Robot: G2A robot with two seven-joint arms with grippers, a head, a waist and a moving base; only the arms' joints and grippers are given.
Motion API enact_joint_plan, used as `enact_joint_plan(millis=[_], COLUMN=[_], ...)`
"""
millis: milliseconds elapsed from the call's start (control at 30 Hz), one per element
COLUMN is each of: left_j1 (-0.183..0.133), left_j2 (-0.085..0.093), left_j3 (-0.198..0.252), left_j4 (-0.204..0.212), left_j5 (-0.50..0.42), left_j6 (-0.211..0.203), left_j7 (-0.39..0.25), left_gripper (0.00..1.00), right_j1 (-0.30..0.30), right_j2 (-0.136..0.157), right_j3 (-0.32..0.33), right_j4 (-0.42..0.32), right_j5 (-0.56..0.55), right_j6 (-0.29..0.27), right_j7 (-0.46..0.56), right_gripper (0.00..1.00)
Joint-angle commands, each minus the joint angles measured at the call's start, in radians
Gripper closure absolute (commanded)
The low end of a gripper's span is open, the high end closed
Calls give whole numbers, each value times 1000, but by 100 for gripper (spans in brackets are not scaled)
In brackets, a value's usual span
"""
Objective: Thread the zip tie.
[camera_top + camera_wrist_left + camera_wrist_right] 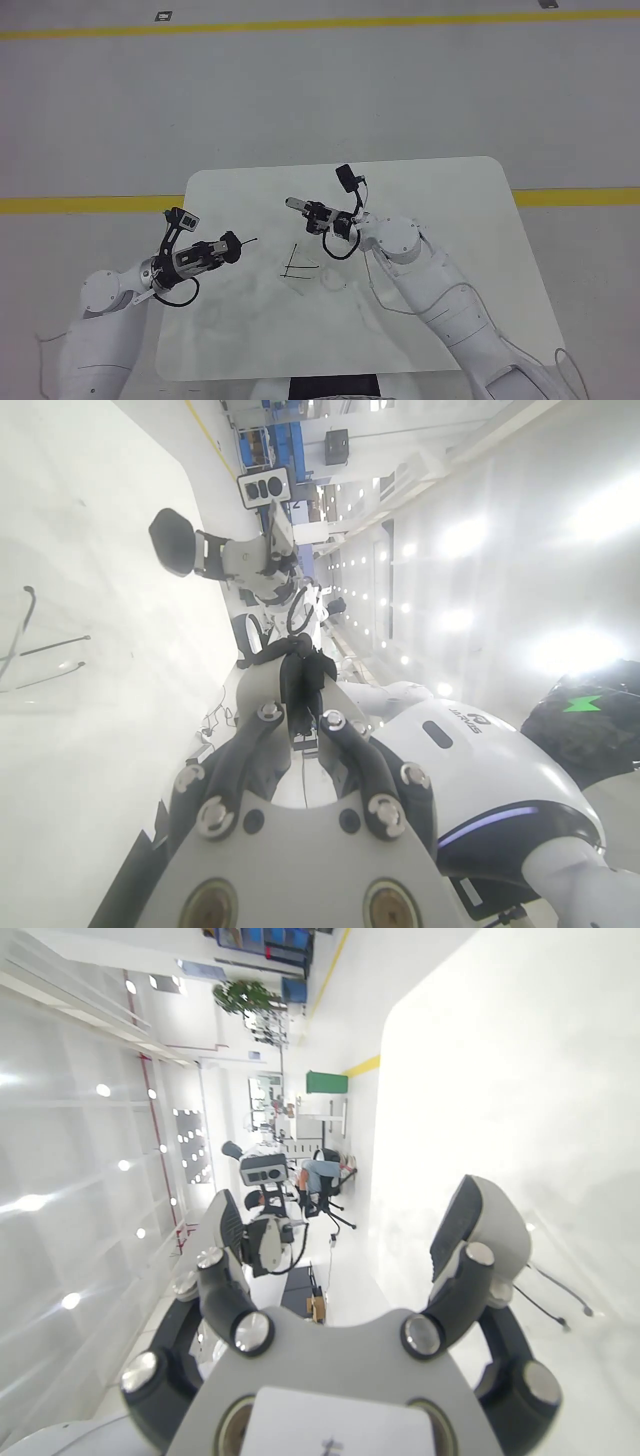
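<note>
- The left gripper [233, 246] is clamped on a thin black plastic zip tie [248, 240] over the white rounded table [450, 200].
- The right gripper [345, 1223] is spread wide.
- Further black zip ties [297, 264] are laid on the table between the grippers.

Between my left gripper [231, 247], clamped on a thin black zip tie [248, 240] that pokes toward the middle, and my right gripper [296, 205], its fingers spread wide, lies a gap of bare white rounded table [440, 190] where either could pass. Nearer my body, loose black zip ties [298, 265] lie together on the tabletop, with a small clear see-through piece [334, 281] just beside them. My right forearm [440, 290] crosses above the near right part, while the far strip and far right corner are bare surface.
</note>
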Motion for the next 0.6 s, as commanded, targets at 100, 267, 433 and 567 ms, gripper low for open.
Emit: enact_joint_plan(millis=[100, 267, 433, 567], left_j1=[0, 0, 0, 0], left_j2=[0, 0, 0, 0], left_j3=[0, 0, 0, 0], left_j4=[0, 0, 0, 0], left_j5=[0, 0, 0, 0], left_j6=[0, 0, 0, 0], left_j7=[0, 0, 0, 0], left_gripper=[100, 100, 100, 100], right_j1=[16, 16, 14, 32], right_j2=[-3, -3, -1, 4], right_j3=[-33, -33, -49, -100], right_j4=[17, 17, -8, -73], right_j5=[-55, -55, -101, -257], right_j6=[1, 1, 15, 141], right_j7=[-26, -26, -31, 13], right_gripper=[0, 0, 0, 0])
